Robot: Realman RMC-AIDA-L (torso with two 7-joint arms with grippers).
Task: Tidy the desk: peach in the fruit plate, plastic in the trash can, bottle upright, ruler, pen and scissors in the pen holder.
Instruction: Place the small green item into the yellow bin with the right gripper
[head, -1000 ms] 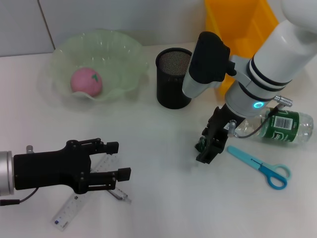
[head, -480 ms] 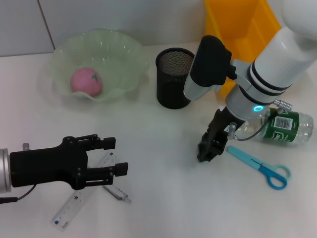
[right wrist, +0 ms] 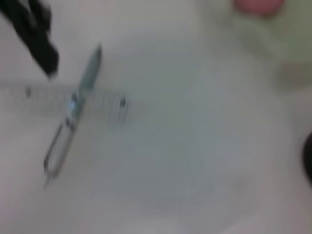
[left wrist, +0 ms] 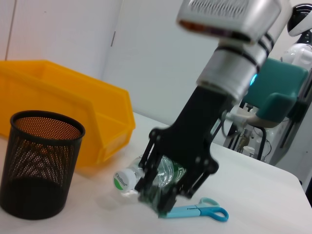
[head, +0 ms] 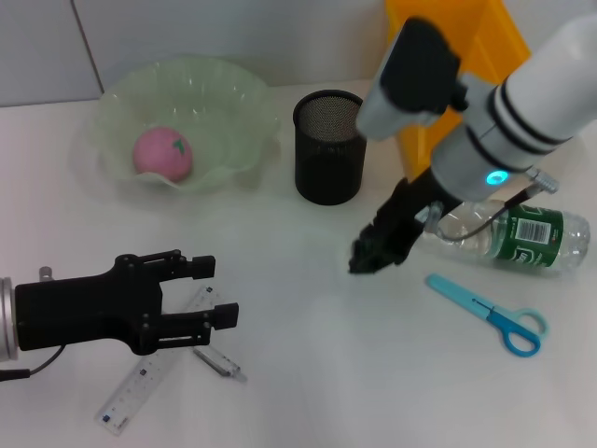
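Right end effector (head: pixel 366 260) closed on green plastic scrap (left wrist: pixel 157 199) (peach already plated); next: yellow trash can (head: pixel 454 47). Left end effector (head: pixel 207 292) open over ruler (head: pixel 140 385).

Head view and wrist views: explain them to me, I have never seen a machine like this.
It is a robot with two arms. The wide picture looks down from its head; the others come from a camera on each wrist. On the table lie a ruler, a pen, scissors and a toppled bottle. A peach sits in the green plate, near a black pen holder and a yellow bin. The left fingers hang open over the ruler. The right fingers, near the bottle, seem to pinch a green scrap of plastic.
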